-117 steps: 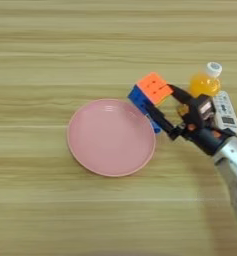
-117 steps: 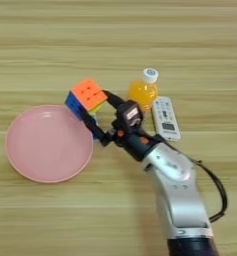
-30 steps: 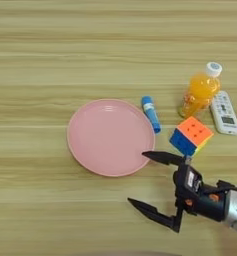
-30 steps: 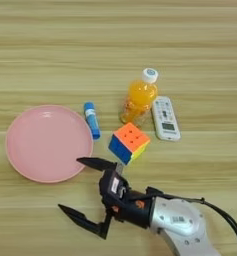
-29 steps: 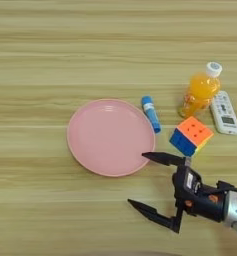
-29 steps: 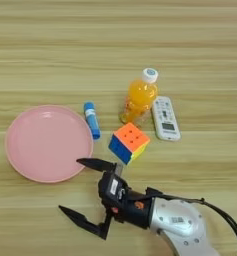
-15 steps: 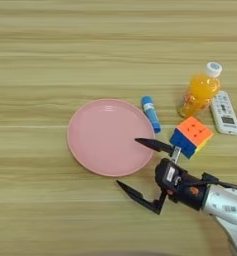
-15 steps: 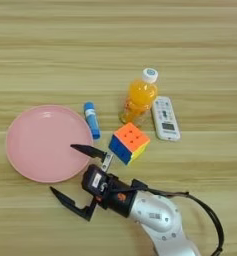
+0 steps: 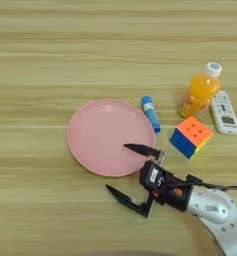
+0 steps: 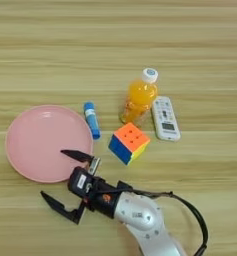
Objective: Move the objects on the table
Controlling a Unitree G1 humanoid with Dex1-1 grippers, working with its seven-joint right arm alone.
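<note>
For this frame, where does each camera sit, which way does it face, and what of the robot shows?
Left eye view: head-mounted, looking down at the table; right arm enters bottom right, gripper open by the pink plate.
Right eye view: same pose, reaching further right; same arm.
Shared: Rubik's cube, juice bottle, blue tube, remote.

Light wooden tabletop (image 9: 50, 55) bearing pink plate (image 9: 102, 134), blue tube (image 9: 151, 113), cube (image 9: 191, 136), juice bottle (image 9: 201, 90), white remote (image 9: 224, 112).
</note>
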